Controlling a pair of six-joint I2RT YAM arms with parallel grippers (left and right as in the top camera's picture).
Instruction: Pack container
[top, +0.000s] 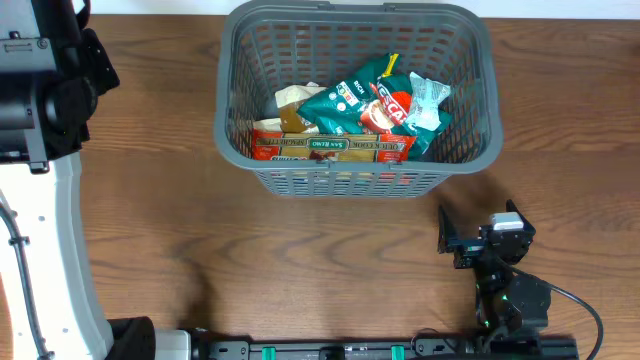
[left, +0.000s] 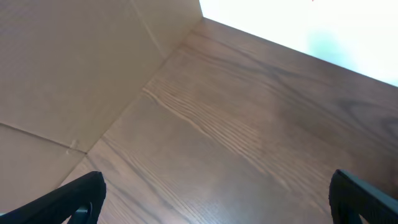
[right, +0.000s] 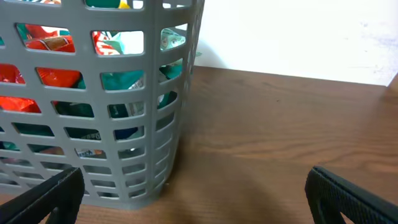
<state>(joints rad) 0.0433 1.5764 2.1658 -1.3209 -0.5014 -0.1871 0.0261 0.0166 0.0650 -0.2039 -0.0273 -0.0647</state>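
left fingers (left: 74, 198): spread fully, holding nothing. brown wood-grain bench (left: 249, 124) bare beneath them, tan panel (left: 62, 62) off to their left. right fingers (right: 354, 196): also fully apart, empty. large dark grey slotted plastic basket (right: 194, 81) stands on the bench just ahead-left of right fingers, not touching. teal and red food packets (top: 365, 105) lie inside.
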